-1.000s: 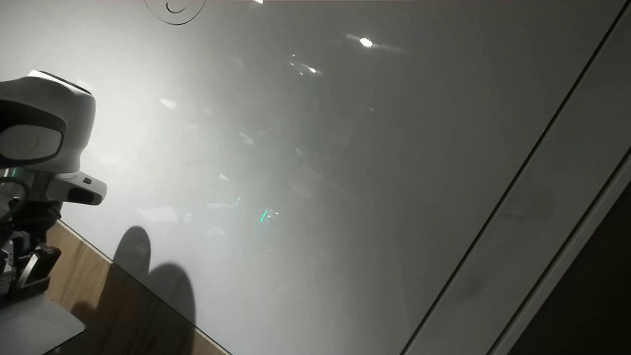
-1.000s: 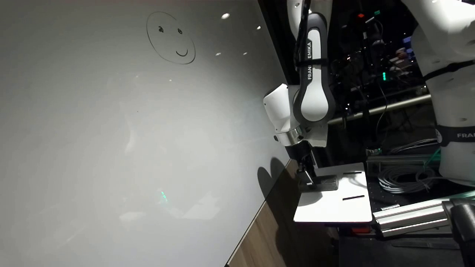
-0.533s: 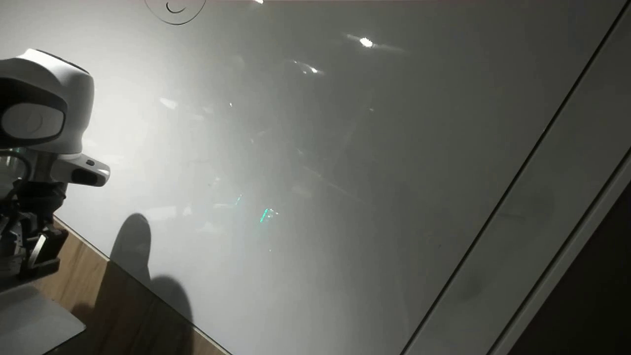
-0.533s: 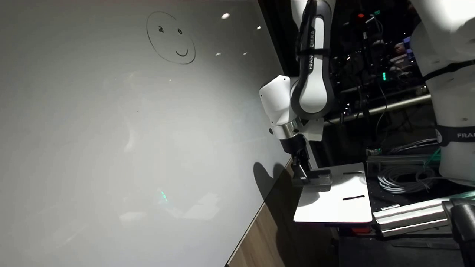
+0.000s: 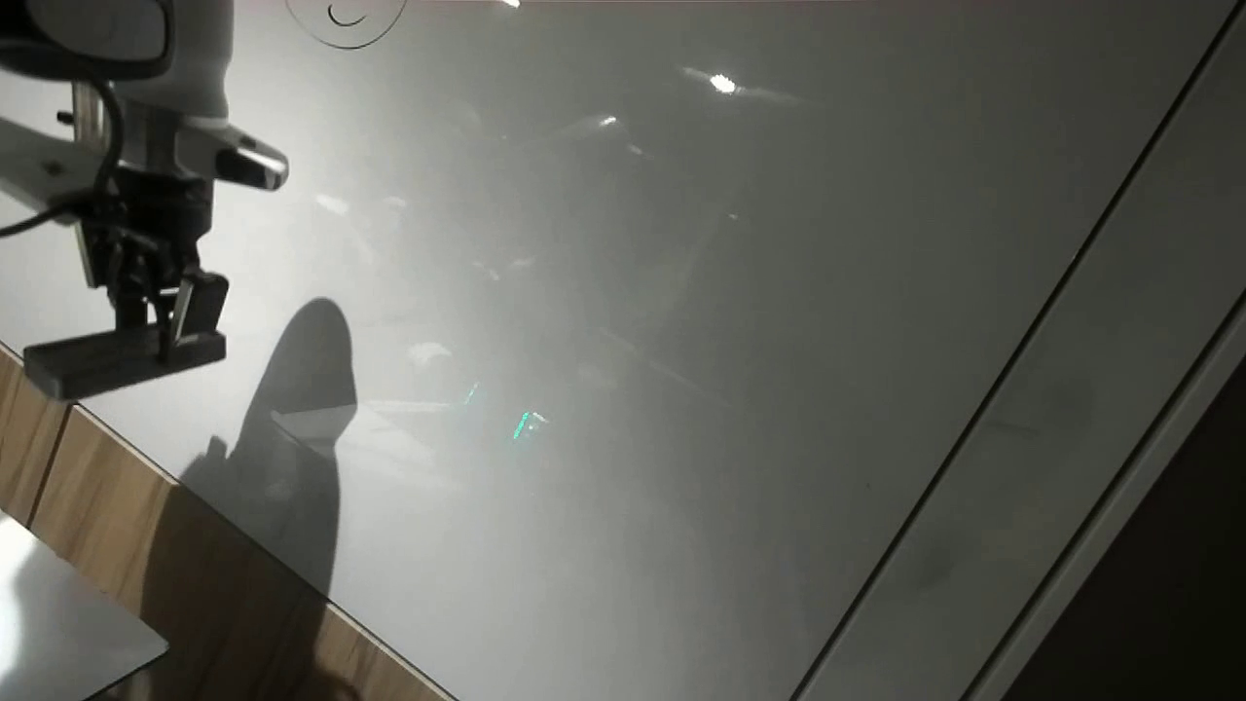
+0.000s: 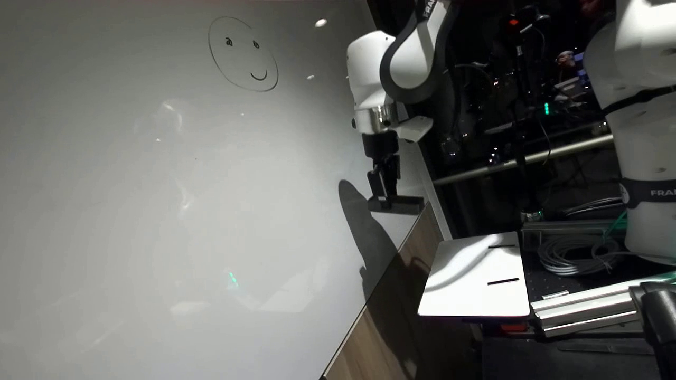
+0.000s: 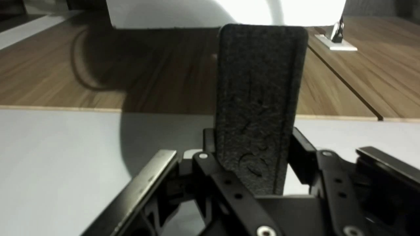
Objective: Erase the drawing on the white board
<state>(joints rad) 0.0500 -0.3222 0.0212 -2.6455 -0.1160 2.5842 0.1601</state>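
The whiteboard [image 5: 633,341] fills most of both exterior views [image 6: 158,211]. A smiley face drawing [image 6: 259,78] in thin dark line is on its upper part; only the lower arc and mouth show in an exterior view [image 5: 346,21]. My gripper [image 6: 386,202] is shut on a dark grey felt eraser [image 6: 406,205], across its narrow width. In the wrist view the eraser [image 7: 262,65] stands between both fingers [image 7: 252,144], with its marked felt face toward the camera. Gripper and eraser are in the air near the board's lower edge, below and to the side of the drawing.
A small white platform [image 6: 475,298] with two dark slots stands below the gripper. A wooden panel [image 5: 107,477] runs along the board's lower edge. Coiled cables [image 6: 565,258], an aluminium profile [image 6: 586,311] and another white Franka part [image 6: 647,158] are beside the platform.
The gripper has risen with the eraser from the white platform. It has moved up toward the drawing's height and closer to the board. The drawing looks the same.
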